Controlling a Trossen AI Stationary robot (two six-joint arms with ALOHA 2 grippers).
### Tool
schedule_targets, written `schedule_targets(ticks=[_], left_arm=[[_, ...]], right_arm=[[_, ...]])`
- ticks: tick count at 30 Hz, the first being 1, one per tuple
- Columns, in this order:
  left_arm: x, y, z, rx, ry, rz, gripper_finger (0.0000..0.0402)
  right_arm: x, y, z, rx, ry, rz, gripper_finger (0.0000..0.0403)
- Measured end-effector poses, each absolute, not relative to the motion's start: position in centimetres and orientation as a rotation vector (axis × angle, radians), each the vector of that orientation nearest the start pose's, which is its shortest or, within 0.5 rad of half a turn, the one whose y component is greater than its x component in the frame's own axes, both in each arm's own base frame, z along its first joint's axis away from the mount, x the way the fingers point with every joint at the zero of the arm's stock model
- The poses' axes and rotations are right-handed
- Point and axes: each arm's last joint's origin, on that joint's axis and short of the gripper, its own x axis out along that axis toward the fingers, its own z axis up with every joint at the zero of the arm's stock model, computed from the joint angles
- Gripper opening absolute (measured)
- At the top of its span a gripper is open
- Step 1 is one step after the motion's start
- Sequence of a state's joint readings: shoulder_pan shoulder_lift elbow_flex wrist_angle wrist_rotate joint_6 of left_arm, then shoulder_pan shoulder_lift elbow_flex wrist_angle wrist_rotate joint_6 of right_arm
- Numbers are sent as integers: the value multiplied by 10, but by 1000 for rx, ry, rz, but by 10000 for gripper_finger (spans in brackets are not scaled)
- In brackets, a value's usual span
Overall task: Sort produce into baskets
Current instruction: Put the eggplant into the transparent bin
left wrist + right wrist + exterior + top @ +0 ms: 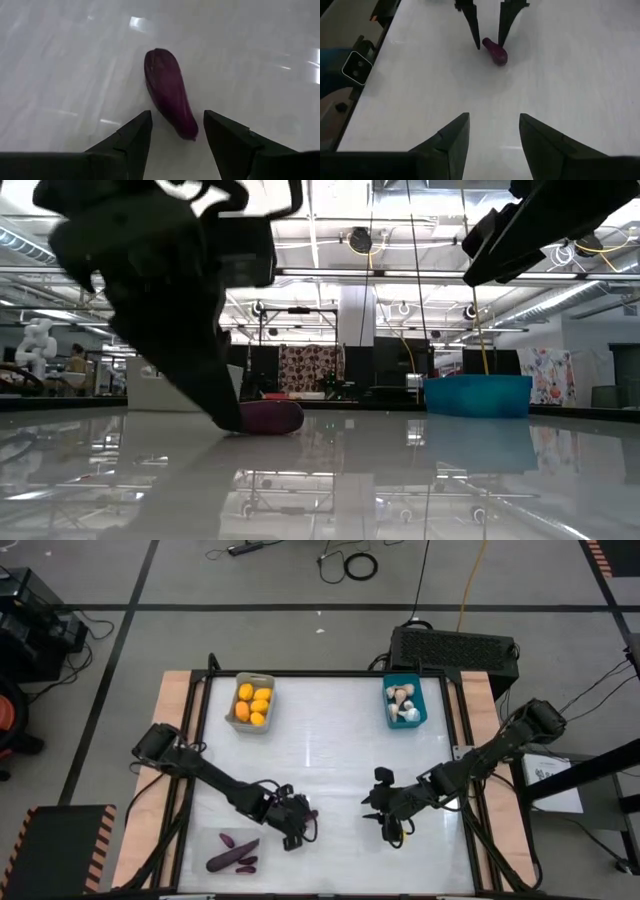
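Observation:
A dark purple eggplant piece (pixel 167 92) lies on its side on the white table; it also shows in the high view (pixel 312 812) and the low view (pixel 272 417). My left gripper (pixel 177 114) is open and low over the table, with one finger on either side of the eggplant's near end; I see no touch. My right gripper (pixel 492 117) is open and empty right of centre (pixel 370 810), pointing toward the eggplant (pixel 495 51). A grey basket (pixel 233 716) holds orange fruits. A teal basket (pixel 422 705) holds pale garlic bulbs.
Several purple pieces (pixel 232 853) lie near the table's front left; I can make out a clear bin around them. A large black box (pixel 455 645) stands beyond the far right corner. Bare white table lies between the two grippers and the far baskets.

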State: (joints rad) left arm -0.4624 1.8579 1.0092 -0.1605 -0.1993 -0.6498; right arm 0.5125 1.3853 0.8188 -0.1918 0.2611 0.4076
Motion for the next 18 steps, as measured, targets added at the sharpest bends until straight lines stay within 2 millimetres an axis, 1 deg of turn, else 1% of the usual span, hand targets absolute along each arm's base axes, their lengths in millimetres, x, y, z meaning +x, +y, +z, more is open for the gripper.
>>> schedule_targets(ticks=[4, 10, 13, 18], left_arm=[[321, -154, 124, -259, 971, 89, 192], [321, -154, 123, -253, 979, 92, 186], [320, -153, 123, -252, 986, 91, 158], [320, -153, 123, -252, 990, 93, 77]], right_arm=[[248, 131, 217, 112, 733, 89, 164], [248, 131, 217, 121, 733, 86, 164], [248, 131, 217, 124, 728, 87, 164], [248, 131, 217, 129, 728, 85, 164]])
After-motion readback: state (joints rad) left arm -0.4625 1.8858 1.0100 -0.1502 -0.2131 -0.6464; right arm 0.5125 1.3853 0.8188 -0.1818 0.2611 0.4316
